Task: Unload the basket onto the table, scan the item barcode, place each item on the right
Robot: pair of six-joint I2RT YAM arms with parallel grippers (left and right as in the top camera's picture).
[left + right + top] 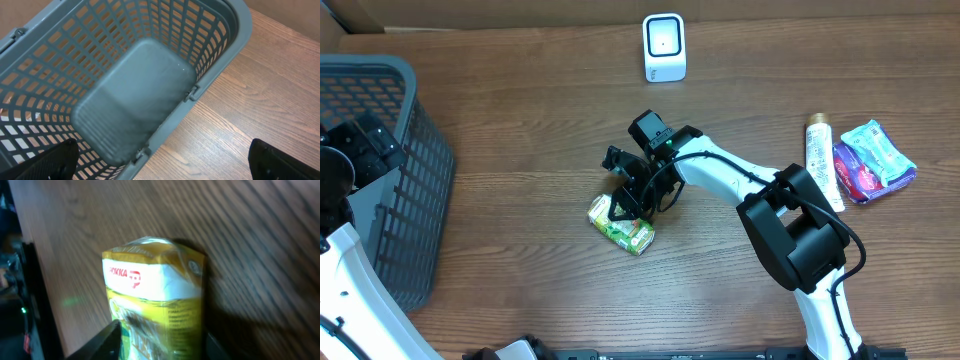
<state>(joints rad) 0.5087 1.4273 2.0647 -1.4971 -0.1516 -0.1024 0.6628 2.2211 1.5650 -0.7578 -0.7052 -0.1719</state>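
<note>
In the overhead view, the right end effector (632, 195) covers the upper part of the yellow-green packet (623, 226), which lies on the desk (540, 110) near the centre, well apart from the white barcode scanner (664, 47) standing at the far edge. In the right wrist view, the bottom frame edge cuts off the packet's lower half, its print is blurred apart from a red logo, and only the tops of the two fingers (102, 342) show, one at each side of the packet. Whether they clamp it cannot be determined. The left end effector (162, 152) is spread wide and holds nothing above the grey mesh basket (215, 55), with only its dark fingertips showing at the lower corners. The left frame edge of the overhead view crops the basket. The desk is brown wood-grain laminate. A white tube (820, 160) and purple and teal packets (873, 160) lie at its right side. A tan board (500, 12) borders the far edge.
</note>
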